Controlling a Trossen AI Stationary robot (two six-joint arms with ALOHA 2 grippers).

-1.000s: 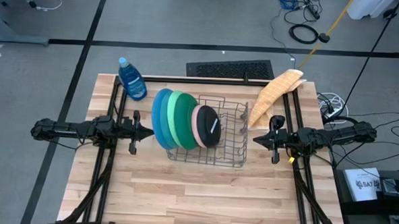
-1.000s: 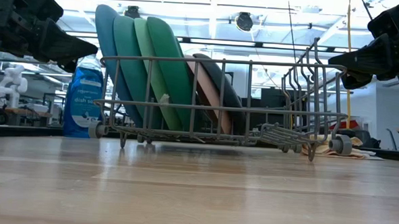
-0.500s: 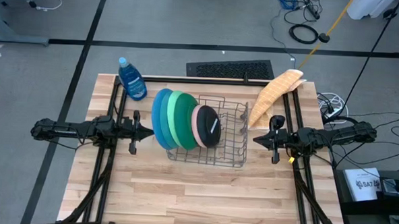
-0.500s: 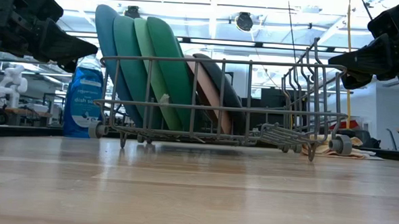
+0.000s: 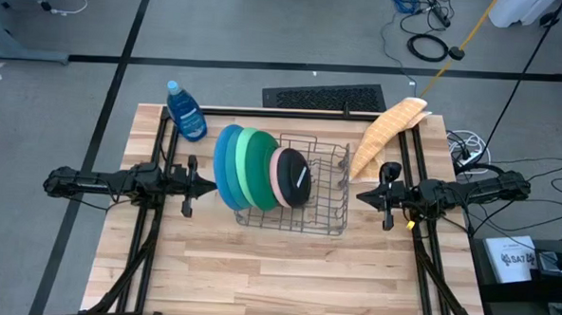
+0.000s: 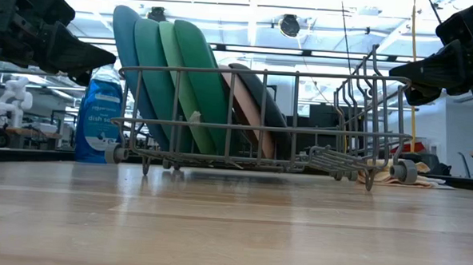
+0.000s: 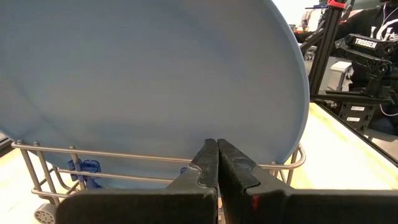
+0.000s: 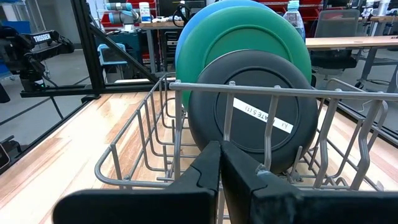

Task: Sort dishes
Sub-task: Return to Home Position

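Six plates stand on edge in the wire dish rack [image 5: 325, 183]: blue [image 5: 226, 165], teal [image 5: 239, 167], light green, green, pink [image 5: 280, 176], black [image 5: 297, 177]. Their lower rims sit in the rack's slots and they lean toward the table's left. My left gripper [image 5: 209, 186] is shut and empty, just left of the blue plate [image 7: 149, 81]. My right gripper [image 5: 361, 193] is shut and empty, just right of the rack, facing the black plate [image 8: 252, 118].
A blue soap bottle [image 5: 185, 111] stands at the far left of the table. A tan cloth [image 5: 387, 134] lies at the far right corner. The near half of the wooden table [image 5: 285, 281] is bare wood.
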